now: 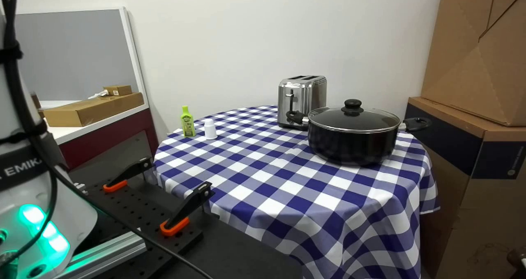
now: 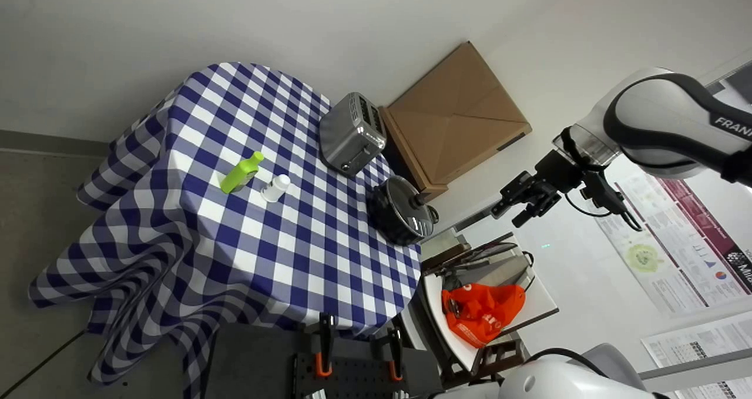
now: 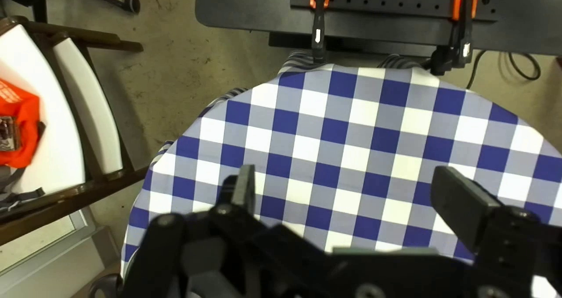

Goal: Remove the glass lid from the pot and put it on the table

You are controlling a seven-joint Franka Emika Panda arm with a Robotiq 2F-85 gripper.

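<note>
The black pot point(image 1: 349, 147) point(image 2: 385, 214) stands upright on the checked table point(image 1: 263, 188) point(image 2: 282, 258) point(image 3: 307, 149) in both exterior views. Its glass lid point(image 1: 378, 121) point(image 2: 402, 199) sits on the rim, with a black knob point(image 1: 352, 107) point(image 2: 418, 200) on top. My gripper point(image 2: 507, 215) is high above the table, well apart from the lid. In the wrist view the gripper point(image 3: 344, 170) has its fingers wide apart, with only tablecloth seen below between them. The pot is mostly hidden behind the gripper there; a dark handle-like piece shows at lower left.
A silver toaster point(image 1: 302, 100) point(image 2: 352, 134) stands close beside the pot. A green bottle point(image 1: 188, 123) point(image 2: 241, 174) and a small white container point(image 1: 210, 130) point(image 2: 275, 188) stand farther off. Cardboard boxes point(image 1: 464, 155) point(image 2: 458, 117) rise behind the pot. Clamps point(image 1: 187, 209) point(image 3: 319, 21) grip the robot's bench.
</note>
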